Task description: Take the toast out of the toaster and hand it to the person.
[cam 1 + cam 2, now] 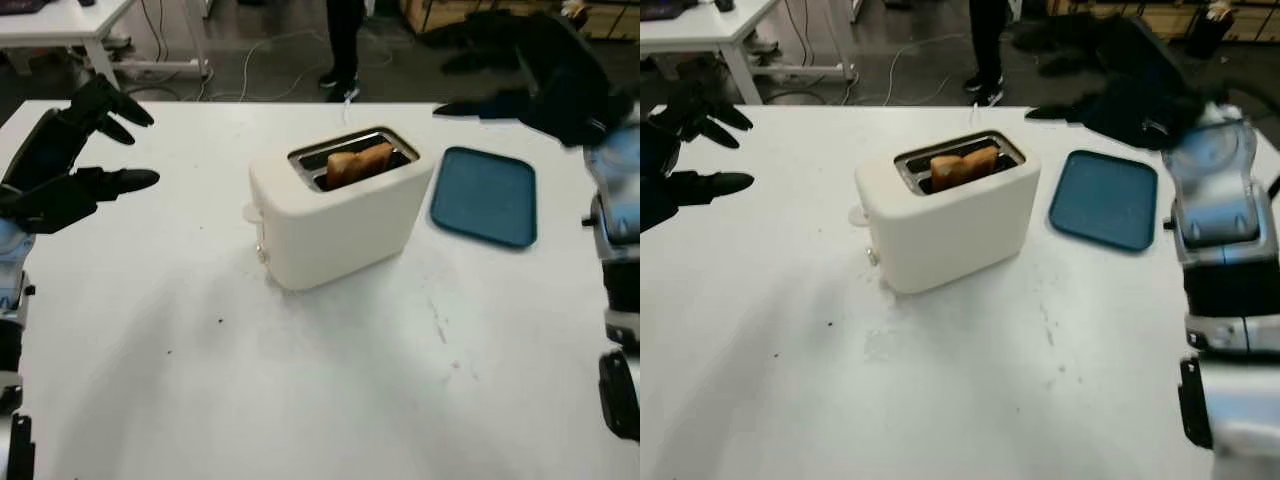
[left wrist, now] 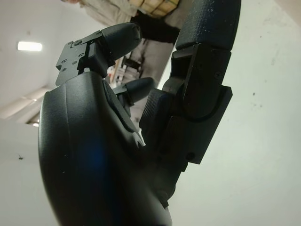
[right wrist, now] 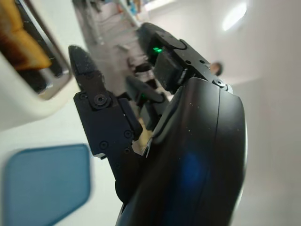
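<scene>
1. White surface [image 1: 300, 400] carries a cream toaster [image 1: 335, 215] at centre, with a blue tray [image 1: 485, 195] at its 3 o'clock.
2. Toast [image 1: 358, 163] stands in the slot, its long axis running from 8 to 2 o'clock.
3. Right hand [image 1: 555, 85] hovers beyond the tray, fingers [image 3: 101, 113] wide, holding nothing; toast lies at its 8 o'clock.
4. Left hand [image 1: 70, 165] is open at 9 o'clock, farther off, I judge.

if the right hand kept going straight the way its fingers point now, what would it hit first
Probably nothing on the table soon. The right hand, open, is raised beyond the blue tray, fingers pointing toward the table's far edge behind the toaster. Depth is unclear, but the way looks free.
</scene>
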`<act>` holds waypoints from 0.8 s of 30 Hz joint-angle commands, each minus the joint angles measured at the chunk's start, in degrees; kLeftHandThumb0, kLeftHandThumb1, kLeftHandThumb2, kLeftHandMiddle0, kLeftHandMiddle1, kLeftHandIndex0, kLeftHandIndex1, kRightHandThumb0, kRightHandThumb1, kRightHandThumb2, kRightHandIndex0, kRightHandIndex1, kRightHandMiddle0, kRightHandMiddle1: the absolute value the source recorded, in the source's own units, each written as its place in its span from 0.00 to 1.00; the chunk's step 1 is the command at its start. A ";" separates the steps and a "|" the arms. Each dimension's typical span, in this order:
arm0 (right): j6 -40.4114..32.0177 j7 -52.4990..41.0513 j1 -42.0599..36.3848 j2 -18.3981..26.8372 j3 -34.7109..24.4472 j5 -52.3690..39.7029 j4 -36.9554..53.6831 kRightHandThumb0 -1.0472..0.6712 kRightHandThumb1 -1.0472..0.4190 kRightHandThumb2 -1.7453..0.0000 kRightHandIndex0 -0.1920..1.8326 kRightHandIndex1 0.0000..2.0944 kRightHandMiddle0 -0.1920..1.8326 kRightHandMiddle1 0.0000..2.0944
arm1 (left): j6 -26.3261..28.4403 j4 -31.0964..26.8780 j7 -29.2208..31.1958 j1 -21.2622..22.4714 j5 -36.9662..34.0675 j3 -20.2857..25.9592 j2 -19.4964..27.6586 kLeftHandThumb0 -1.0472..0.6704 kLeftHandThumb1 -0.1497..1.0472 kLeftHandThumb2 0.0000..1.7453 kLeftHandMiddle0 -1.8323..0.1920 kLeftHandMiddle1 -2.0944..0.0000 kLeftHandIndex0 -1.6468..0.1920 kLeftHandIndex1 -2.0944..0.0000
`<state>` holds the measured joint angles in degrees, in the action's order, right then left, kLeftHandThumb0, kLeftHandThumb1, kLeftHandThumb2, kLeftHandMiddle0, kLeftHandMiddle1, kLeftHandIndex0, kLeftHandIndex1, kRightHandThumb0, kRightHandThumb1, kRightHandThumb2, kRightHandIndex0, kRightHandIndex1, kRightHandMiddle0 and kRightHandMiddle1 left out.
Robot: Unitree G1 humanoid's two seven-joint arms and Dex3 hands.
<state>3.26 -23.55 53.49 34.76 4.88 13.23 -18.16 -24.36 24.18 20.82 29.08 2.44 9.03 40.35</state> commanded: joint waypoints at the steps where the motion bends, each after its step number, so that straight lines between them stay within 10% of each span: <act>1: 2.03 -0.76 3.93 -1.02 2.19 1.77 -3.31 0.50 0.32 1.00 0.54 0.23 0.57 0.07 | -0.23 -0.48 -0.28 -0.31 -0.39 0.43 -0.29 0.00 0.89 0.13 0.91 0.21 0.90 0.27; 24: 14.70 -4.15 12.09 -5.46 13.31 11.43 -19.04 0.42 0.32 1.00 0.51 0.26 0.57 0.04 | -0.89 0.10 -0.47 -0.03 -0.21 0.35 -0.26 0.00 0.89 0.13 0.91 0.21 0.90 0.28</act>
<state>16.46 -28.32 63.74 29.75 17.67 23.63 -36.35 -24.56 24.20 20.69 29.04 2.44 9.04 40.34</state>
